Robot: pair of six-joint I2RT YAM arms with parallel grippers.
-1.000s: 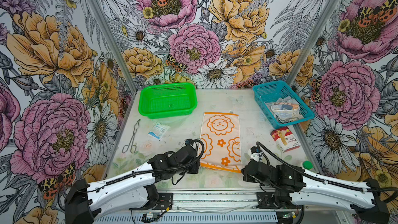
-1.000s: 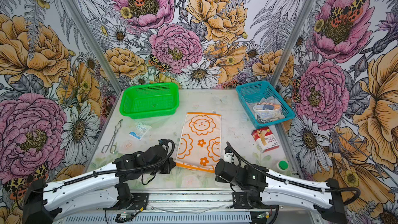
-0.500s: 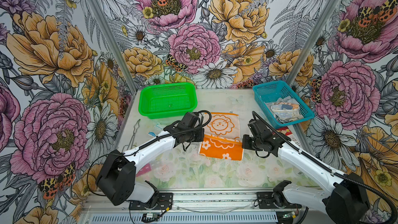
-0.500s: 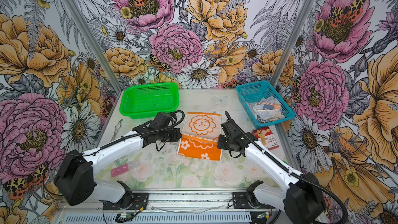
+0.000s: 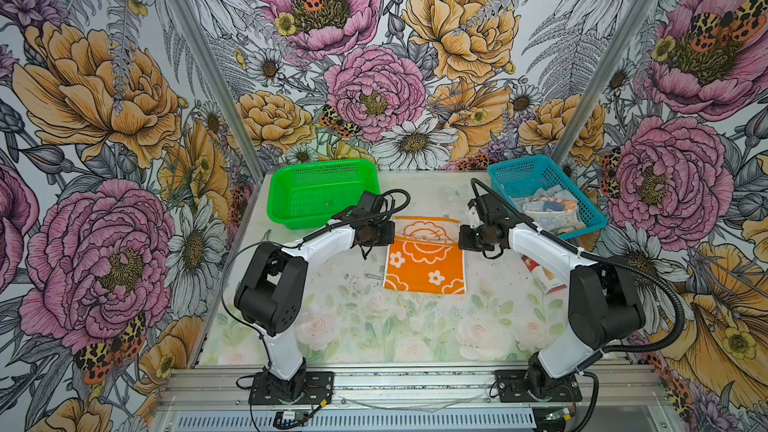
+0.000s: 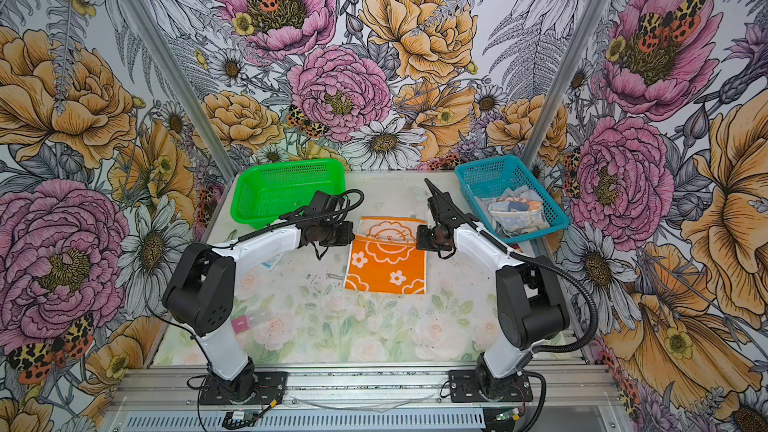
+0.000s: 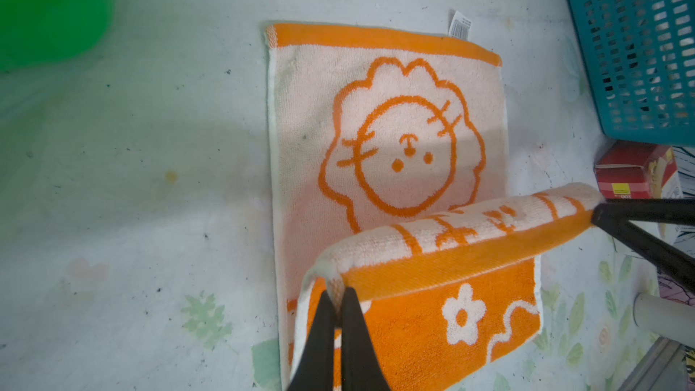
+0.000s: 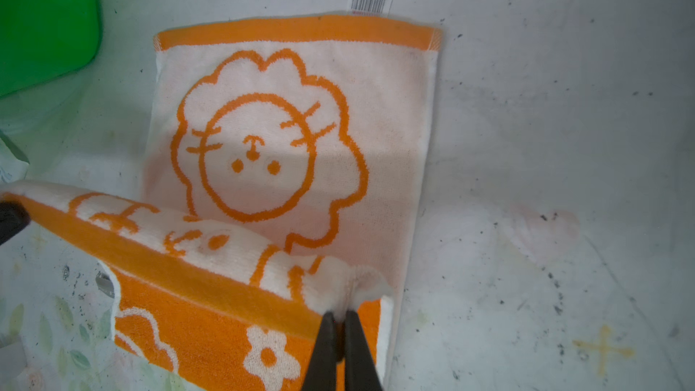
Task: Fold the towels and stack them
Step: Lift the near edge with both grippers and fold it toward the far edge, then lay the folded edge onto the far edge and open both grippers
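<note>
The left gripper (image 7: 337,297) and right gripper (image 8: 340,314) are each pinching a lifted corner of the orange towel (image 5: 424,261), which is lying mid-table (image 5: 374,326). Its long axis is running six-to-twelve, and its far hem is lying at twelve o'clock from both.

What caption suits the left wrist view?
Left gripper and right gripper pinch the corners of the half-folded orange towel.

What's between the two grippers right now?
Only the lifted edge of the orange towel, stretched from the left gripper, shut on one corner, to the right gripper, shut on the other. Both wrist views show it; nothing else lies there.
</note>
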